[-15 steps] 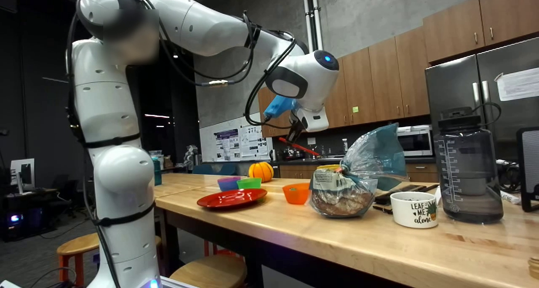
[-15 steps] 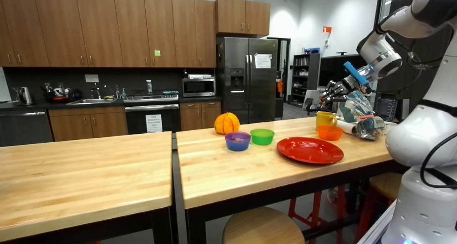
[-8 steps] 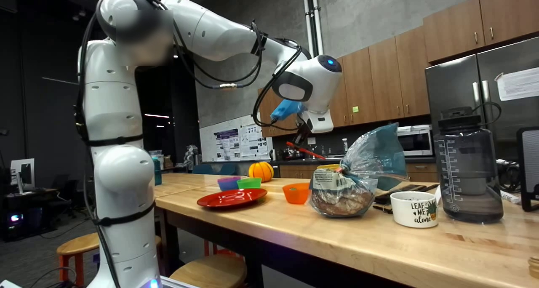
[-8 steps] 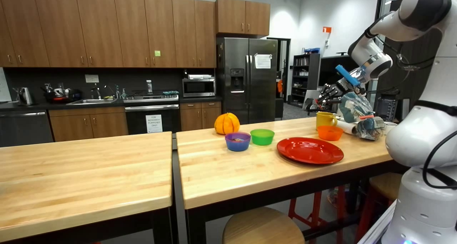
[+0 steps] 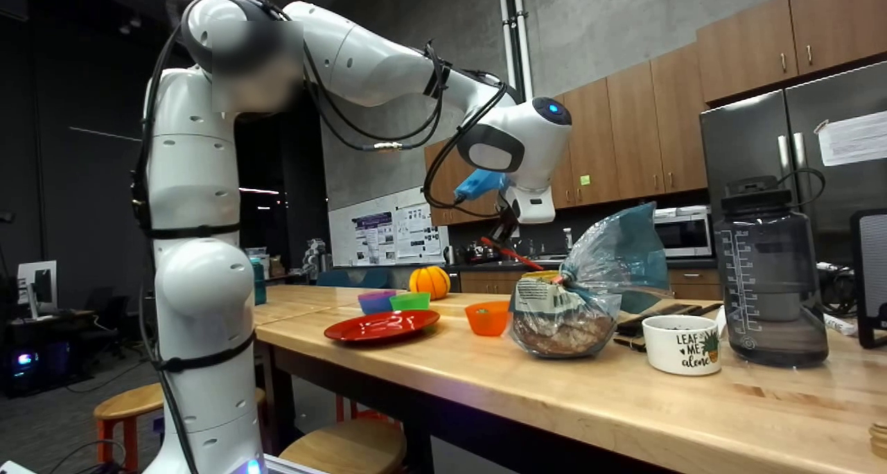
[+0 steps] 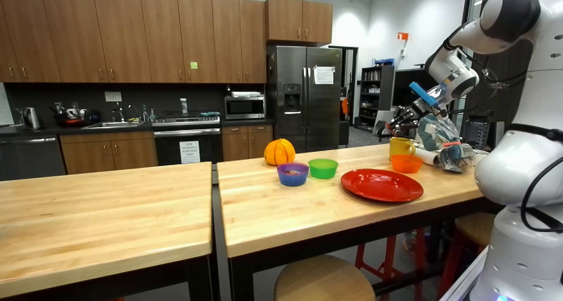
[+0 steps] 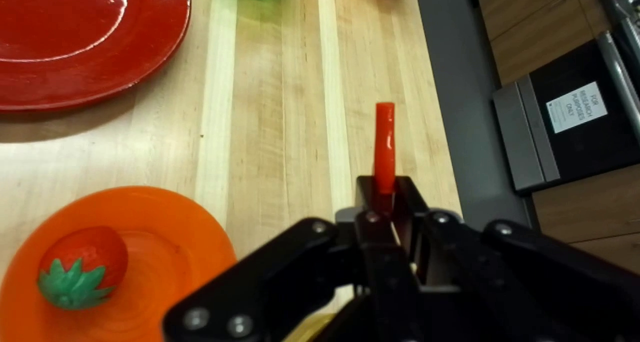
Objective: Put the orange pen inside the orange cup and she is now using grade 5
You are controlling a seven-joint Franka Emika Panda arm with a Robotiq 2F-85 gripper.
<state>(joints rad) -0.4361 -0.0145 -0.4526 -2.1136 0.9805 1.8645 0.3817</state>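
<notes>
The orange cup (image 7: 200, 232) is a short, wide cup on the table, at lower left in the wrist view. A toy strawberry (image 7: 95, 247) lies inside it. The cup shows in both exterior views (image 5: 487, 319) (image 6: 406, 163). My gripper (image 7: 384, 188) is shut on the orange-red pen (image 7: 385, 137), whose one end sticks out beyond the fingertips. In an exterior view the gripper (image 5: 500, 235) holds the pen (image 5: 520, 256) tilted, well above the table and apart from the cup. The gripper also shows small in an exterior view (image 6: 398, 119), above the yellow mug.
A yellow mug (image 6: 397, 147) stands right behind the cup. A bagged loaf (image 5: 565, 325) stands beside the cup. A red plate (image 6: 382, 185), a green cup (image 6: 323, 169), a purple-blue cup (image 6: 293, 175) and a pumpkin (image 6: 279, 152) are farther along the table. A white mug (image 5: 682, 346) and a bottle (image 5: 773, 287) are beyond the loaf.
The arm has moved right and a little down in an exterior view, with the pen still held. The pen is lower, nearer the bagged loaf's top. The table objects have not moved.
</notes>
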